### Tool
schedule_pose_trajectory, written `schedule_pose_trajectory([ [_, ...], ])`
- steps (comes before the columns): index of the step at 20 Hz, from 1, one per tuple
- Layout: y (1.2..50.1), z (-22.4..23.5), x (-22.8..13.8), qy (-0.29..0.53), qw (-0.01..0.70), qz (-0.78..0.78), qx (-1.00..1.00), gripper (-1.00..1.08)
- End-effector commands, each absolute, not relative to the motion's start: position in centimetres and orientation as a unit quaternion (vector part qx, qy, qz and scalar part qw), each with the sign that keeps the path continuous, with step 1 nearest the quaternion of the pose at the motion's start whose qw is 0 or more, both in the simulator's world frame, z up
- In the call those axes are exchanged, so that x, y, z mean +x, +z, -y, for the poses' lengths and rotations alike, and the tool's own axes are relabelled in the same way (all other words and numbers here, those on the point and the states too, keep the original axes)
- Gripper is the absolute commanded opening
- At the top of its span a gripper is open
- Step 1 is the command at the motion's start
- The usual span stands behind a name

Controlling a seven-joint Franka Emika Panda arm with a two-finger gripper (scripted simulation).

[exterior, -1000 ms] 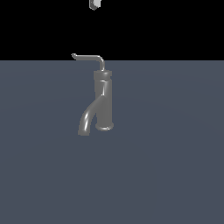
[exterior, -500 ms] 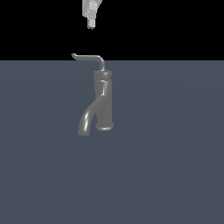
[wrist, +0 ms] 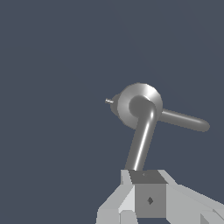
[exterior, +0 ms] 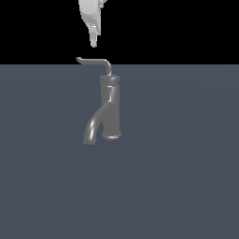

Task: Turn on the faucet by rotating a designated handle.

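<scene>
The faucet [exterior: 111, 109] is a small grey tap standing upright on a dark floor, its thick spout [exterior: 93, 128] curving down toward the exterior view's left. The handle [exterior: 95, 61], a thin bent rod, runs from the top of the body toward that same side. My gripper [exterior: 94, 43] hangs tip-down just above the handle's outer half without touching it, and its fingers look pressed together. From the wrist view I see the faucet's round top [wrist: 139, 105], the handle [wrist: 141, 140] reaching toward my gripper [wrist: 148, 183], and the spout [wrist: 186, 121] off to one side.
A flat dark blue-grey floor [exterior: 186, 177] surrounds the tap. Above its far edge the background is black. No other objects show.
The gripper has come down from the top edge of the exterior view to just above the handle. The faucet and its handle have not moved.
</scene>
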State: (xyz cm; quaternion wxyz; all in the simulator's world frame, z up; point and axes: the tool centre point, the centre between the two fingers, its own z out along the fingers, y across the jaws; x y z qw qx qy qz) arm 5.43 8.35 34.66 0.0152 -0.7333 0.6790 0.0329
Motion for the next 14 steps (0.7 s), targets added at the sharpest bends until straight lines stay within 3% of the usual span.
schedule_pose_trajectory([
  [1, 33.7, -9.0, 6.4, 0.027, 0.011, -0.701, -0.713, -1.00],
  [14, 30.4, -11.2, 9.4, 0.003, 0.001, -0.765, -0.644, -1.00],
])
